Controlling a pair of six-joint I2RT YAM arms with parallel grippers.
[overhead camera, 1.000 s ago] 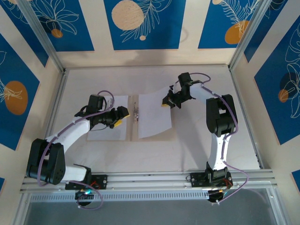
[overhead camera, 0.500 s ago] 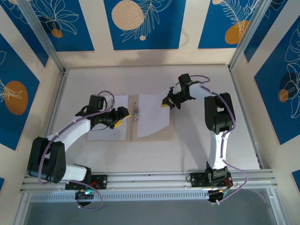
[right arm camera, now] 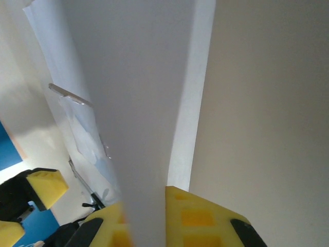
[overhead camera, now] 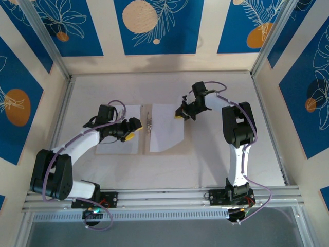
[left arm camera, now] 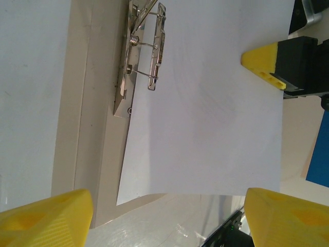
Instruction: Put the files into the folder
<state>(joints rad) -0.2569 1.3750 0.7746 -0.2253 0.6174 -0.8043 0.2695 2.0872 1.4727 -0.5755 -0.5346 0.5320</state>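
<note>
Top external view gives you the folder [overhead camera: 177,149] lying open on the table [overhead camera: 216,159], with its metal clip [overhead camera: 149,125] along the spine. One white sheet [overhead camera: 121,146] lies flat on the left cover. The other white sheet [overhead camera: 165,131] sits over the right cover with its left edge at the clip, and its outline looks skewed, so it is not lying flat.

Your right jaws are pinched shut on the right edge of that second sheet. From the right wrist camera you can see the paper [right arm camera: 144,103] running up out of the two yellow fingers [right arm camera: 195,216] and bowing as it goes.

Your left jaws stand wide apart and hold nothing. They hover over the left cover's sheet, just beside the spine. The left wrist view looks between the yellow fingertips [left arm camera: 46,216] across the tan spine [left arm camera: 87,103] to the clip [left arm camera: 144,51], which has its wire arms raised. The held sheet [left arm camera: 216,128] lies beyond the clip, with a yellow finger [left arm camera: 262,59] of the right jaws at its far edge.
</note>
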